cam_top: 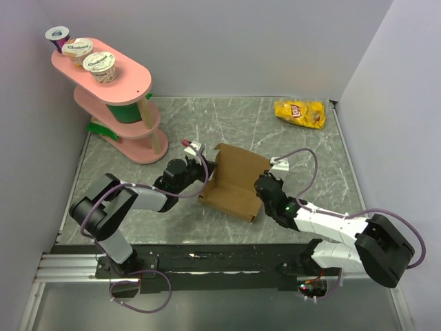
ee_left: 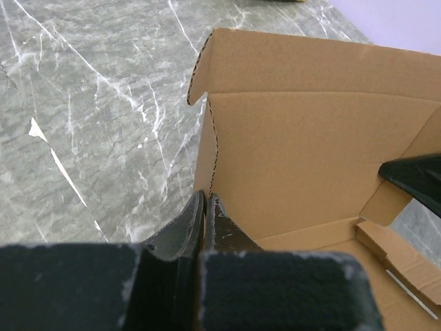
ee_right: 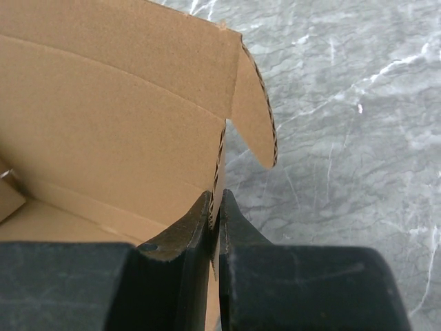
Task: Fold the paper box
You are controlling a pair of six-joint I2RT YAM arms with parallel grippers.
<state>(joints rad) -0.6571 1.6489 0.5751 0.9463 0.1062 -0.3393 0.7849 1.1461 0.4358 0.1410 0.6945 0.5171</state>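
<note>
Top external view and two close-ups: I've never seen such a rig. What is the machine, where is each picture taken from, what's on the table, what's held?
Two robot arms are bolted at the near edge of a grey marbled table. The top view looks down from above and behind them; the others come from a camera on each wrist, its dark fingers at the bottom. On the table sit a half-folded brown corrugated cardboard box, a pink tiered stand carrying yoghurt cups, and a yellow chip bag. The left gripper is pinched shut on one side wall of the box, the right gripper on the opposite wall.
</note>
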